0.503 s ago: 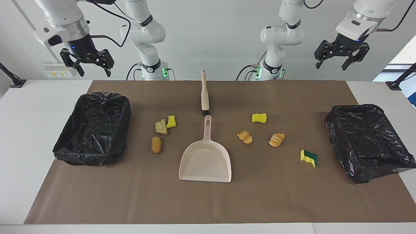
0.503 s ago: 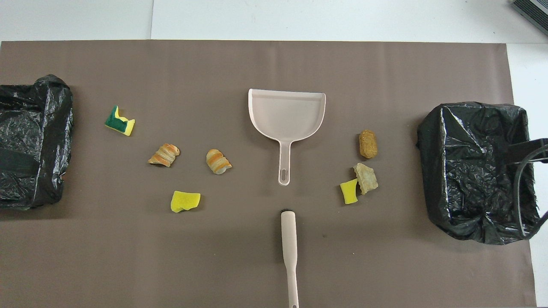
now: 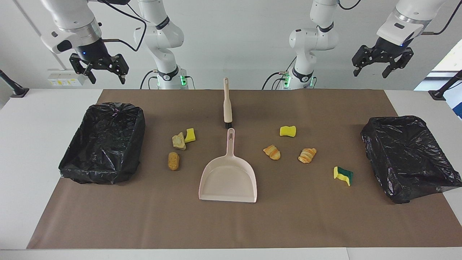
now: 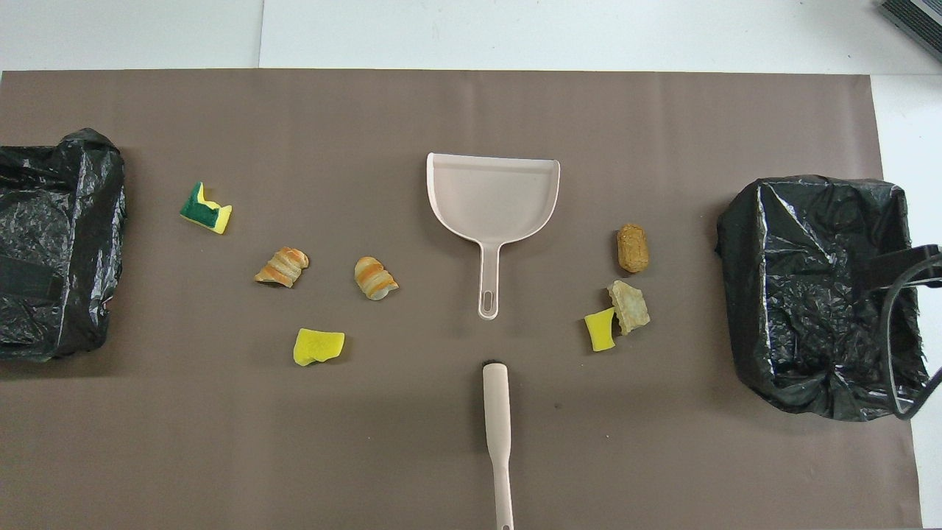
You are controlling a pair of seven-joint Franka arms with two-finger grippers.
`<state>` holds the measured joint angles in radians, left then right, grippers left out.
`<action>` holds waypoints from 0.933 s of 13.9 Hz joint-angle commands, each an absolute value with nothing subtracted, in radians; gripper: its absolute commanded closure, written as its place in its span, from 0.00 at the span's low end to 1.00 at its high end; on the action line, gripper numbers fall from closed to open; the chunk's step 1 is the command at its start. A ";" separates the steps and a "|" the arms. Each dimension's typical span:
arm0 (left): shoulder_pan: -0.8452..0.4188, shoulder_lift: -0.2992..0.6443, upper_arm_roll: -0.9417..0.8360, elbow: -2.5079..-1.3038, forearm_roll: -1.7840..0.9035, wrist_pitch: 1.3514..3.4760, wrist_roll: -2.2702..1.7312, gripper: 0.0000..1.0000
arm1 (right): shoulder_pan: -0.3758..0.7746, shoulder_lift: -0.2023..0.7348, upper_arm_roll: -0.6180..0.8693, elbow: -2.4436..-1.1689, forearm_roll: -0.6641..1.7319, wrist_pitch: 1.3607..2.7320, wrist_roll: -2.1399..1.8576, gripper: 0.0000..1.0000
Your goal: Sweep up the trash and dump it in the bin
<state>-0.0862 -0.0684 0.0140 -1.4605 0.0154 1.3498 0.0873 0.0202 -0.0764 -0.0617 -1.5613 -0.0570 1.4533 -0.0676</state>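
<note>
Since the earlier frame both grippers have stayed at the same height; nothing on the table has shifted. I see the right gripper (image 3: 99, 68) up in the air above the right-end bin at the right arm's end, fingers spread, holding nothing. The left gripper (image 3: 382, 64) hangs high at the left arm's end, likewise spread and empty.

Writing: none I can read on any item.

Surface: a brown paper sheet (image 3: 231, 224) covers most of a white table (image 3: 43, 126). A plain white wall stands at the robots' backs, with a socket strip (image 3: 65, 82) near the right arm.

Containers: two bins lined with black bags. The right-end bin (image 3: 104, 142) looks empty inside. The left-end bin (image 3: 408, 155) shows only crumpled liner; I cannot tell its contents for sure.

Trash, all loose on the paper:
- toward the right arm's end: beige rocky chunk (image 4: 628, 307) touching a yellow sponge bit (image 4: 600, 330); a golden-brown lump (image 4: 633, 248) farther from the robots.
- toward the left arm's end: a yellow sponge piece (image 4: 318, 347), two croissant-like lumps (image 4: 375, 277) (image 4: 282, 266), and a green-and-yellow sponge bit (image 4: 205, 208) nearest the left-end bin.

The pink-beige dustpan (image 4: 491, 193) lies mid-table, handle toward the robots; the brush (image 4: 497, 434) lies in line, nearer the robots, just apart from it.
</note>
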 commanded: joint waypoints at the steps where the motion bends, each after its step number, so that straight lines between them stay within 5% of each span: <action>1: -0.094 -0.092 0.015 -1.485 0.032 1.353 0.087 0.00 | 0.014 -0.087 -0.055 -1.562 -0.044 1.442 -0.101 0.00; 9: -0.127 -0.091 -0.018 -1.488 0.020 1.381 0.086 0.00 | 0.005 -0.138 -0.032 -1.649 -0.044 1.422 0.011 0.00; 13: -0.266 -0.098 -0.018 -1.567 0.018 1.425 -0.024 0.00 | -0.031 -0.141 -0.058 -1.652 -0.041 1.414 -0.152 0.00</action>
<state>-0.1879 -0.0686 -0.0302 -1.4842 0.0132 1.3691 0.0497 -0.0113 -0.1166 -0.0592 -1.6258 -0.0571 1.4156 -0.1079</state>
